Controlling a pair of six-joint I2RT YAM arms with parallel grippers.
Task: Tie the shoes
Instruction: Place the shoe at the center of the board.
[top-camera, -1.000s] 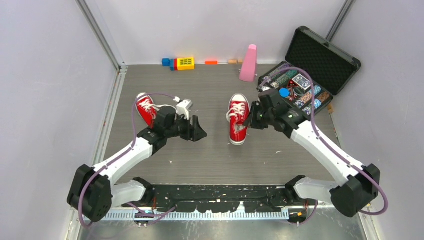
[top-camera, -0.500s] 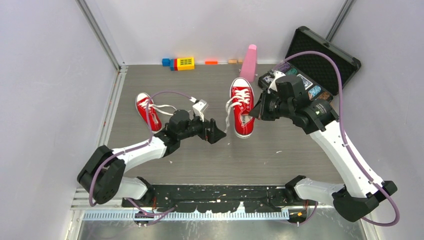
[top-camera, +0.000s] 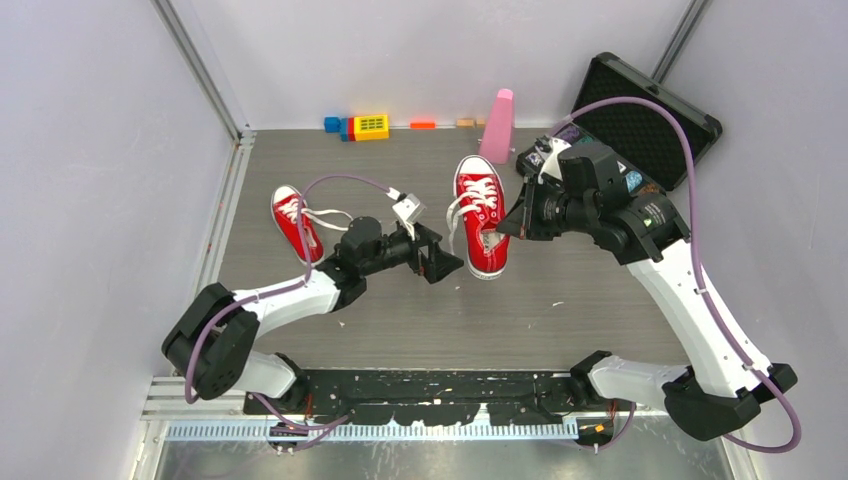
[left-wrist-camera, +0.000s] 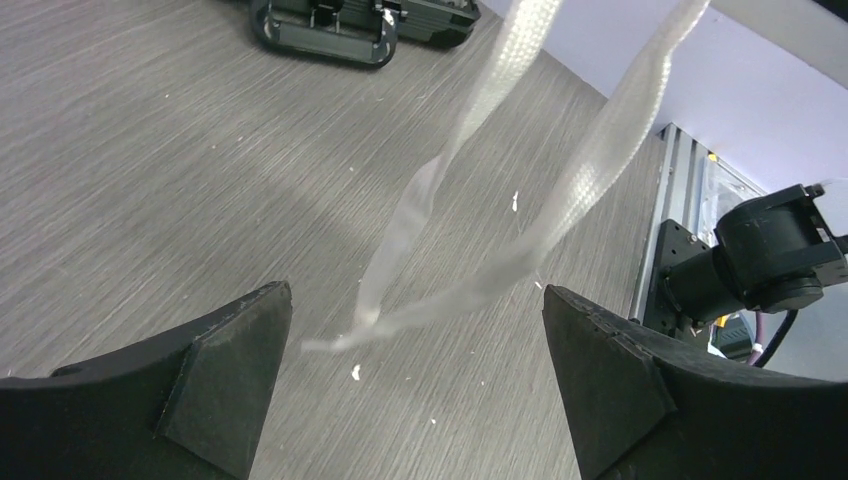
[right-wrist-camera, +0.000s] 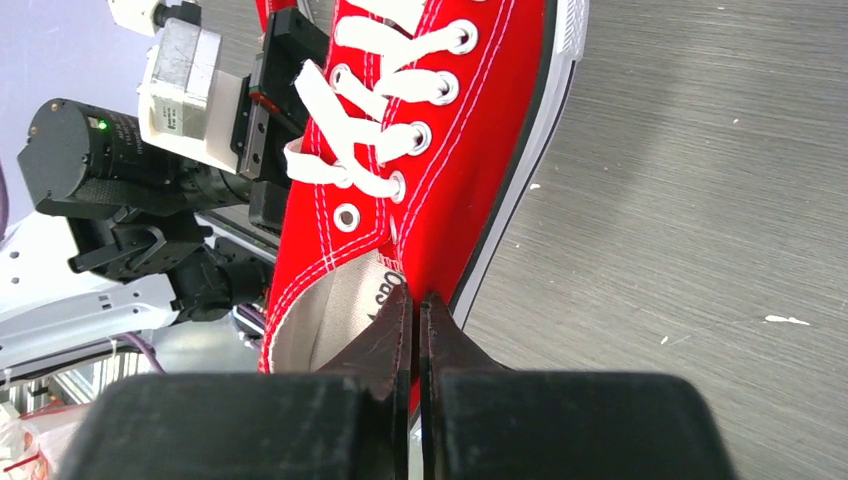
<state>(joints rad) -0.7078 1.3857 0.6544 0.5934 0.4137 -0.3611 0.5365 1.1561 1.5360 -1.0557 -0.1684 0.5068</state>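
Grey wood-grain surface (top-camera: 400, 330) stretches from the arm bases to the back wall, and the nearest change on it is the left pincer (left-wrist-camera: 415, 300). A second ago it sat narrower beside the other shoe (top-camera: 293, 220). Now it has swung to the middle with its jaws spread wide and empty. Between those jaws hang the two white laces (left-wrist-camera: 590, 170), loose, their ends dangling well above the surface. Just beyond, the right pincer (right-wrist-camera: 415, 300) is clamped tight on the rim of the lifted shoe (top-camera: 482, 210), which it has raised off the surface and carried a little farther back. The other shoe lies well apart at the left, its laces also undone. Nothing is knotted yet. With the laces dangling inside the left pincer's reach, the first grab of a lace looks like the next step.
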